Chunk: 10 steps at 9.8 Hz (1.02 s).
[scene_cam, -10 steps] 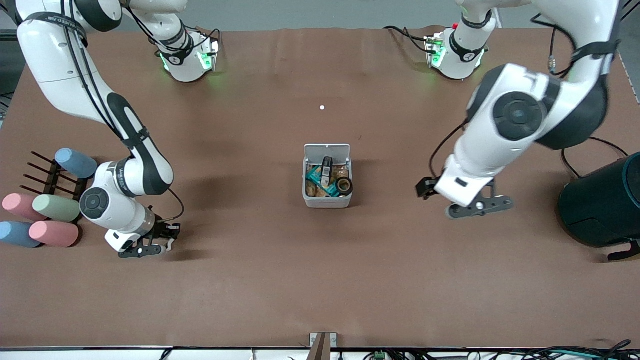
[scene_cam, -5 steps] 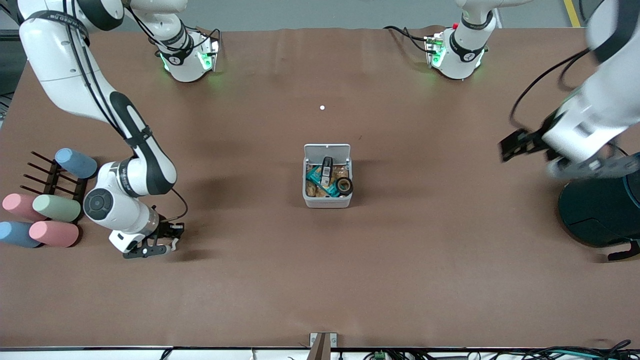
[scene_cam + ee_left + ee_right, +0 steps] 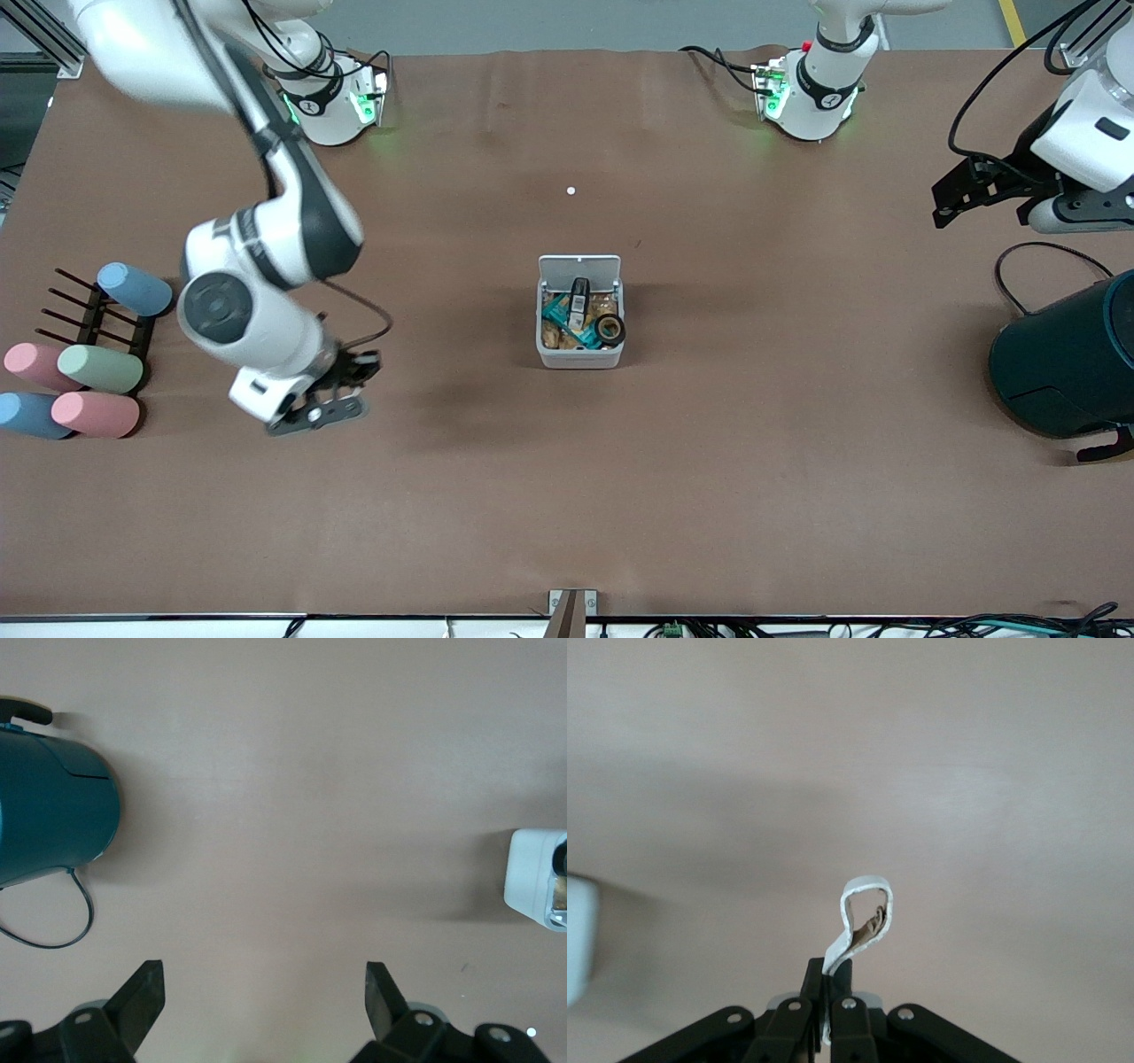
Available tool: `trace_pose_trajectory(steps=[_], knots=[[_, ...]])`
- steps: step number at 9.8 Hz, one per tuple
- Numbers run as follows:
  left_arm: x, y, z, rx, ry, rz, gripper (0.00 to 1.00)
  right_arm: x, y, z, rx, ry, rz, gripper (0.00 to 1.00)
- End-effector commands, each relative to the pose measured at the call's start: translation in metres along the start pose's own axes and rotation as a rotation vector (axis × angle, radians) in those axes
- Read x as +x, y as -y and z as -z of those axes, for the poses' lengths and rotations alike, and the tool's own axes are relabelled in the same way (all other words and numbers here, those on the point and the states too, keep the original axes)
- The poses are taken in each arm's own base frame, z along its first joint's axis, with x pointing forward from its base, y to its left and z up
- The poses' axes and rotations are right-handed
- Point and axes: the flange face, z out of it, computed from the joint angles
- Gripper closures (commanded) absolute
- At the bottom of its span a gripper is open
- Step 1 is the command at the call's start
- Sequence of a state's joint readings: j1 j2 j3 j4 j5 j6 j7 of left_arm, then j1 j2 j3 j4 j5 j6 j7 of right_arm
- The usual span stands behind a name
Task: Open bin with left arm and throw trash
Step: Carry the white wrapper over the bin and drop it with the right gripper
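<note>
The white bin stands mid-table with its lid raised. Inside lie a black tape ring, a black wrapper and teal scraps. My right gripper hangs over bare table between the pastel cylinders and the bin. In the right wrist view it is shut on a white rubber band loop. My left gripper is up over the left arm's end of the table. In the left wrist view it is open and empty, with the bin at that view's edge.
Several pastel cylinders and a dark rack sit at the right arm's end. A large dark teal round container with a cable lies at the left arm's end, also in the left wrist view. A small white dot lies on the table.
My right arm has risen and moved from beside the cylinders toward the bin. My left arm has swung away from the bin to its own end of the table and lifted.
</note>
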<state>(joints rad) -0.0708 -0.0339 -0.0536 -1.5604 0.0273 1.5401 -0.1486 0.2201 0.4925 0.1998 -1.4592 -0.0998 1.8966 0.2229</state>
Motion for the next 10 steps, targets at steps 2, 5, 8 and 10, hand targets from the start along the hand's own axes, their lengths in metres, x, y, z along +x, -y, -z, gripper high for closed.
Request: trace_pose_trajectory(steps=[2, 5, 8, 10], knots=[[-0.002, 0.014, 0.009, -0.037, 0.003, 0.001, 0.0, -0.031, 0.131, 0.012, -0.016, 0.009, -0.062, 1.0], [0.004, 0.016, 0.005, -0.033, 0.011, 0.008, 0.0, -0.048, 0.203, 0.011, 0.07, -0.036, -0.087, 1.0], [0.004, 0.011, 0.003, -0.034, 0.014, 0.02, 0.0, -0.047, 0.225, -0.009, 0.082, -0.043, -0.05, 1.0], [0.006, 0.018, 0.003, -0.039, 0.013, 0.019, 0.0, -0.051, 0.236, -0.024, 0.077, -0.023, -0.044, 1.0]])
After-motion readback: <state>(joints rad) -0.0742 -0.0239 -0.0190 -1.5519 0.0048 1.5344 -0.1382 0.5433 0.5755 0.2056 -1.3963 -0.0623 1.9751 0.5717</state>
